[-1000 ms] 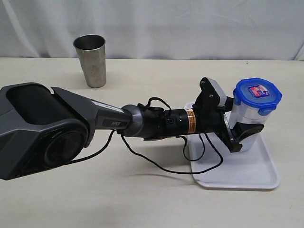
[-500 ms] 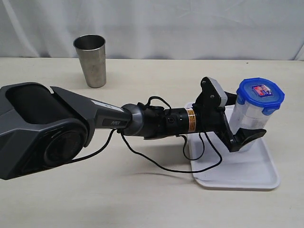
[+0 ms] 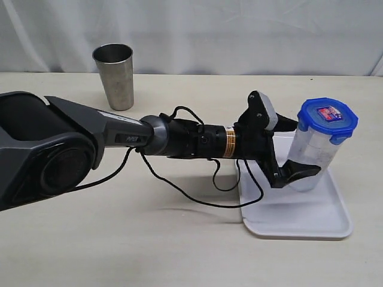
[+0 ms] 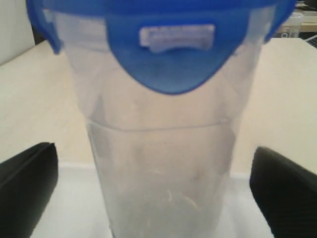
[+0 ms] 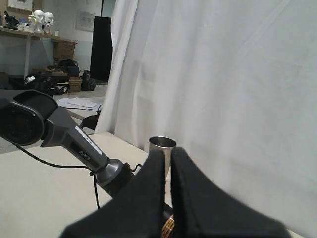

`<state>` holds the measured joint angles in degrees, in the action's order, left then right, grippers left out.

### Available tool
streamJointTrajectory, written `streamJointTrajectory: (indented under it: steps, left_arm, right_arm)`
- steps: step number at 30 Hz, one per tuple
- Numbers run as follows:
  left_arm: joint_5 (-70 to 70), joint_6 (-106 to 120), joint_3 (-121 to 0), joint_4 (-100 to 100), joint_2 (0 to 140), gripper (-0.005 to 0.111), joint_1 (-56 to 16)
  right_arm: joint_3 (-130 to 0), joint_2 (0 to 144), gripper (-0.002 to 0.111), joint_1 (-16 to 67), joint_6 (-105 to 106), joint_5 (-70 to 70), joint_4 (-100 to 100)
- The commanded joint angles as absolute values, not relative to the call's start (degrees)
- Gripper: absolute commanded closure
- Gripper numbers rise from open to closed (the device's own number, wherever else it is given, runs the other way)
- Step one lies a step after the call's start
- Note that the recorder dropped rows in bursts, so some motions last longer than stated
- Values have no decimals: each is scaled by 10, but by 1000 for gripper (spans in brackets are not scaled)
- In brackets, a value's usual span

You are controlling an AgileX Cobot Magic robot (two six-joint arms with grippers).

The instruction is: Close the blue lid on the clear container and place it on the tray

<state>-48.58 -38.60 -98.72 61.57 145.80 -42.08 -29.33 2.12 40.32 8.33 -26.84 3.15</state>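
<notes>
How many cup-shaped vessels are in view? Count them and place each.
2. The steel cup stands on the table, back left in the exterior view; the clear container, blue lid on, stands on the tray at right. None seems hidden.

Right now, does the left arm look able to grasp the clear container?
Probably yes: the left claw is open, its fingers flanking the clear container on the tray, with nothing between them.

Between the left gripper's (image 4: 156,191) fingers, the cloudy-clear plastic container's (image 4: 163,148) base and the round blue lid's (image 4: 168,54) top run off-frame. The right gripper (image 5: 167,166) hides the shiny steel cup's (image 5: 162,144) base.
</notes>
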Motion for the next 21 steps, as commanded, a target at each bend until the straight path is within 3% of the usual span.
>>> streamJointTrajectory:
  steps: [1, 13, 17, 19, 21]
  left_arm:
    - [-483, -447, -989, 677, 1447, 8, -405]
    - [-483, -644, -989, 835, 1430, 8, -334]
    - [-413, -707, -989, 876, 1405, 9, -330]
    - [-343, -747, -989, 918, 1388, 13, -331]
    - [-291, -790, -989, 964, 1370, 25, -333]
  right_arm:
    - [-290, 19, 103, 400, 82, -272, 37]
    - [-290, 19, 103, 400, 82, -274, 37]
    - [-290, 19, 103, 400, 82, -274, 37]
    - [-290, 19, 103, 400, 82, -274, 37]
    - [-290, 19, 103, 400, 82, -274, 37]
